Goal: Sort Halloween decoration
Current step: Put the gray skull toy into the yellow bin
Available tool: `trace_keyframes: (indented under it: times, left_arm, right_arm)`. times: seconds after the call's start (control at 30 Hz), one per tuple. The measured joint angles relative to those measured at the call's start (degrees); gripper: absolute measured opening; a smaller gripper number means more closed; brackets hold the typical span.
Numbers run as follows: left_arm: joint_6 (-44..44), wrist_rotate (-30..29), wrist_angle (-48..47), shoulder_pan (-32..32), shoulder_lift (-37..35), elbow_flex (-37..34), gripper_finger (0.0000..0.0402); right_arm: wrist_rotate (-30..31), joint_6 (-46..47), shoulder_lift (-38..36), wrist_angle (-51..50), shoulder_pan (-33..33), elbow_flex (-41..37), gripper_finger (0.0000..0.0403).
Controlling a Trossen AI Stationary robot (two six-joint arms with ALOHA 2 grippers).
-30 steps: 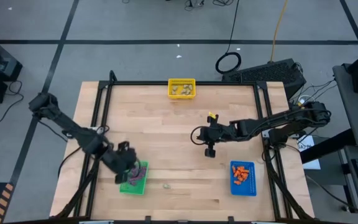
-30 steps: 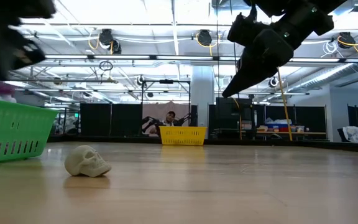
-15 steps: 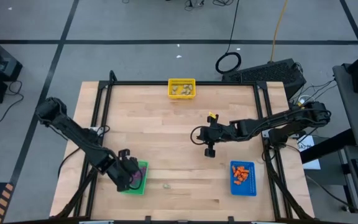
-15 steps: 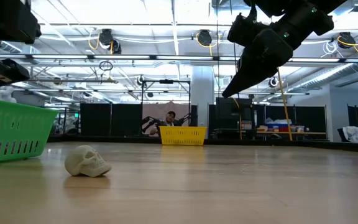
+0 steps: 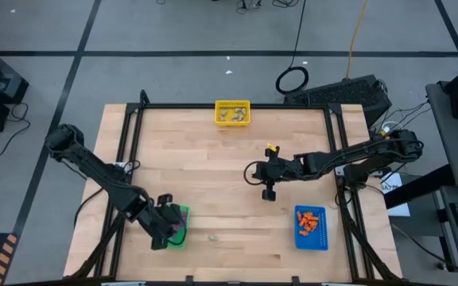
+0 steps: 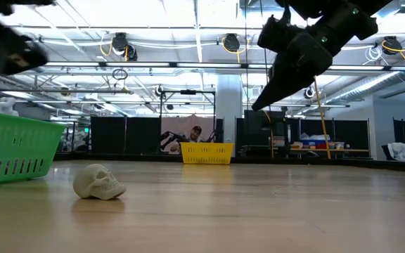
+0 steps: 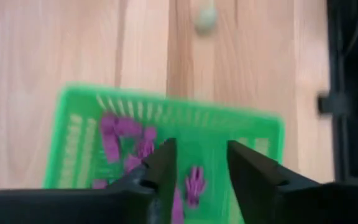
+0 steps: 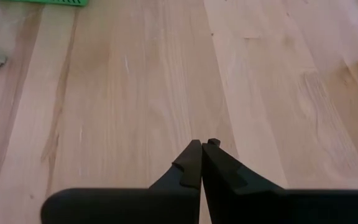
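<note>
From above, the left hand (image 5: 165, 230) hangs over the green slotted plastic bin (image 5: 180, 229) at the near left of the pale wooden counter (image 5: 213, 171), hiding most of it, so it takes the left wrist view to show what lies inside: a scatter of small purple trinkets (image 7: 127, 140) directly under the hand's two dark fingers (image 7: 160, 165). Those fingers stand parted with a clear gap, nothing between them, touching nothing. Just past the bin's far wall from that hand sits a pale grey-tan skull trinket (image 7: 205, 15), a mere speck from overhead (image 5: 212, 236), but the low view gives it a proper face: rounded cranium, eye sockets, resting on the counter beside the green bin. The high view alone shows all the sorting: tiny orange pieces (image 5: 309, 220) in the blue rectangular plastic bin (image 5: 311, 241), below and to the right of the right hand (image 5: 268, 193), and pale pieces in the yellow rectangular plastic bin (image 5: 232, 113), well ahead of it at the counter's far edge. That right hand hovers mid-counter, fingers pressed tightly together, gripping nothing, bare wood beneath it. Behind the yellow bin in the low view, a person (image 6: 195, 133) is seated in the room.
</note>
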Motion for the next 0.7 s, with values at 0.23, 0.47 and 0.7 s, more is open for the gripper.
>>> trace_keyframes:
  times: [0.23,0.47,0.7]
  left_arm:
    - [9.4,0.8,6.8,5.0,0.1,3.7,0.0163]
    - [17.4,0.8,9.3,8.2,6.5,7.5,0.0164]
    - [25.3,0.8,9.4,7.6,15.8,13.3,0.0178]
  right_arm:
    - [0.0,-0.1,0.0,-0.8,0.0,0.0,0.0000]
    - [0.0,-0.1,0.0,-1.2,0.0,0.0,0.0000]
    - [-0.1,1.1,0.0,-2.6,0.0,0.0,0.0000]
